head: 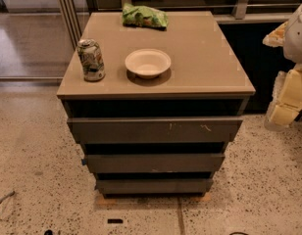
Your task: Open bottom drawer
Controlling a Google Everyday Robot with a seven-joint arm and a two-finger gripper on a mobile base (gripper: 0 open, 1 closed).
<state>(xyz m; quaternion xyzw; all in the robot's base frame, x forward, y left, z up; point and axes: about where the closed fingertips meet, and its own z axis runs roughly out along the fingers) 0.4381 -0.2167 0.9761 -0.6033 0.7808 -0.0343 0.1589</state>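
Fully open, the end effector (287, 102) hangs right of the bottom drawer (154, 185).

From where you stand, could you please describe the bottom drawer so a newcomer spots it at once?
Find the grey-brown cabinet bearing a white round bowl and a can, beside the cream end effector at the picture's right edge. Of its three handleless fronts, the bottom drawer is the lowest, without the pale scratches of the top front and the blue tab of the middle front.

White rounded arm shell (300, 28), gripper (288, 99) at the right edge (pale yellow, blocky, foam-like in look)
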